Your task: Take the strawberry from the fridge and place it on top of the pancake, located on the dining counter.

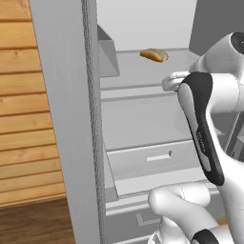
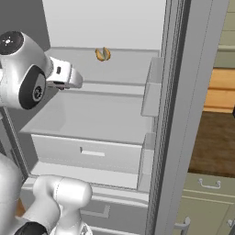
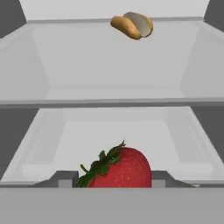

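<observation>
The fridge (image 1: 71, 119) stands open in front of me, its glass shelves (image 3: 109, 103) bare apart from a bun. The strawberry (image 3: 117, 168), bright red with a green leafy cap, sits large at the bottom of the hand view between the two fingertips (image 3: 65, 178), which press on it from either side. My gripper (image 3: 113, 179) is shut on it and is held level, in front of the shelves, facing into the fridge. From the base cameras the hand (image 1: 170, 82) (image 2: 72, 78) reaches over the front edge of the middle shelf; the berry is hidden there.
A yellow-brown bun (image 1: 153, 55) (image 2: 103, 54) (image 3: 131, 25) lies at the back of the upper shelf. The open fridge door (image 2: 183, 114) with its bins stands to the right, a drawer (image 1: 147, 159) below. Wooden panelling (image 1: 24, 105) lies to the left.
</observation>
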